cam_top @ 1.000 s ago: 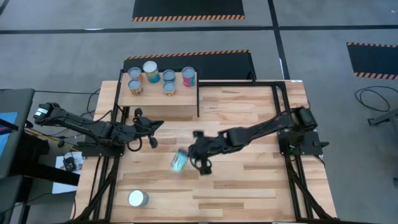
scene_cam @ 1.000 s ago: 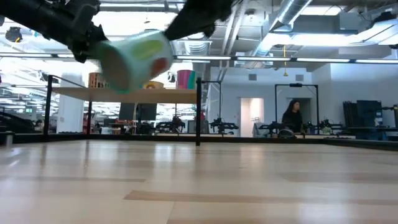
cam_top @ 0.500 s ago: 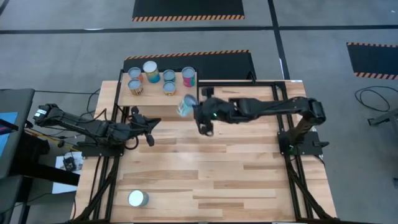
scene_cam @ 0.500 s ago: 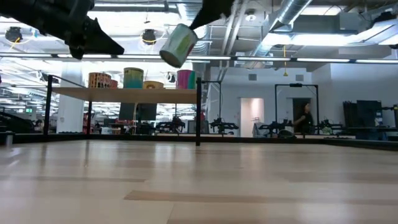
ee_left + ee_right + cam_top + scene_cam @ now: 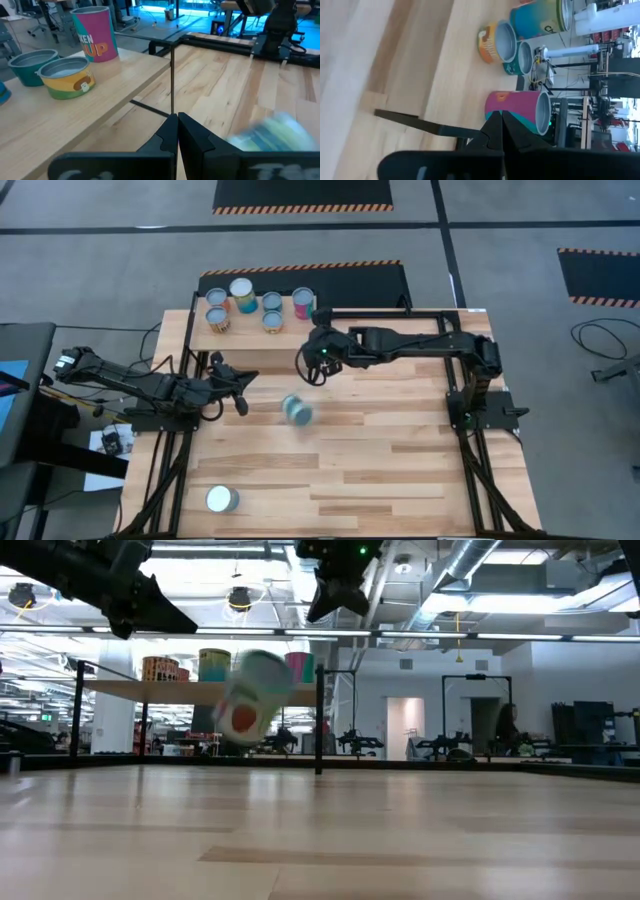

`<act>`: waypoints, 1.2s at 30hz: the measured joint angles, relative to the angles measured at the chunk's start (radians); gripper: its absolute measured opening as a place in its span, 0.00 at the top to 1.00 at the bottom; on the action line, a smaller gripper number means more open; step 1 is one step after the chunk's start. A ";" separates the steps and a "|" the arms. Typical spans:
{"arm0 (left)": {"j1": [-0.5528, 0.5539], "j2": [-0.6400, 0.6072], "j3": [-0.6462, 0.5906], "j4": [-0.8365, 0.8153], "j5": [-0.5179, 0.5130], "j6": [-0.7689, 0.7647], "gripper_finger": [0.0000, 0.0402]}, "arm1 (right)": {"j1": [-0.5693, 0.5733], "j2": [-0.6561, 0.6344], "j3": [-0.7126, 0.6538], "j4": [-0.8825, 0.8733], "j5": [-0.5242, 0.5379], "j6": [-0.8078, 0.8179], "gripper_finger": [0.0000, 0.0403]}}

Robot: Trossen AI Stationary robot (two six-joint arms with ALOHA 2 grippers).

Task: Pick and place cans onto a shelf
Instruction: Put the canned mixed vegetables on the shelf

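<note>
— What's on the left?
— The left gripper (image 5: 243, 390), fingers pressed together and empty, beside the shelf (image 5: 255, 343); one can (image 5: 221, 499) stands near the table's front edge.
— And rightward?
— A blurred can (image 5: 296, 410), seemingly loose in mid-air, then the right gripper (image 5: 318, 369), closed on nothing, by the shelf's right end.

The right arm stretches from its base at the table's right side across toward the far left, its links nearly straight. Its right gripper (image 5: 312, 367) hangs above the table with the 2 fingers (image 5: 496, 125) pressed together and nothing between them. The left arm is raised at the table's left edge, reaching inward. Its left gripper (image 5: 243, 381) is also closed, the 2 fingers (image 5: 172, 132) meeting at their tips, empty.
</note>
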 joint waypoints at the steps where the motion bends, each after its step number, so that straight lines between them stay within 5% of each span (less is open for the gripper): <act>1: 0.000 0.000 0.000 -0.003 0.000 -0.002 1.00 | 0.006 0.000 0.000 -0.005 0.000 0.007 0.99; 6: 0.000 0.000 0.000 -0.032 0.025 -0.007 1.00 | 0.053 -0.019 0.000 -0.092 -0.008 0.124 0.99; 10: 0.000 0.006 0.000 -0.044 0.101 -0.010 1.00 | 0.073 -0.073 -0.081 -0.130 -0.181 0.323 0.99; 20: -0.002 0.119 0.000 -0.044 0.227 -0.011 1.00 | 0.138 -0.226 -0.616 0.437 -0.366 0.535 1.00; 26: -0.002 0.201 0.000 -0.007 0.258 -0.030 1.00 | 0.200 -0.236 -0.750 0.635 -0.399 0.647 0.99; 31: -0.009 0.226 0.014 -0.008 0.451 -0.030 1.00 | 0.248 -0.235 -0.824 0.723 -0.458 0.688 0.99; 36: -0.045 0.225 0.060 -0.040 0.659 -0.074 0.97 | 0.270 -0.235 -0.968 1.022 -0.595 0.740 0.99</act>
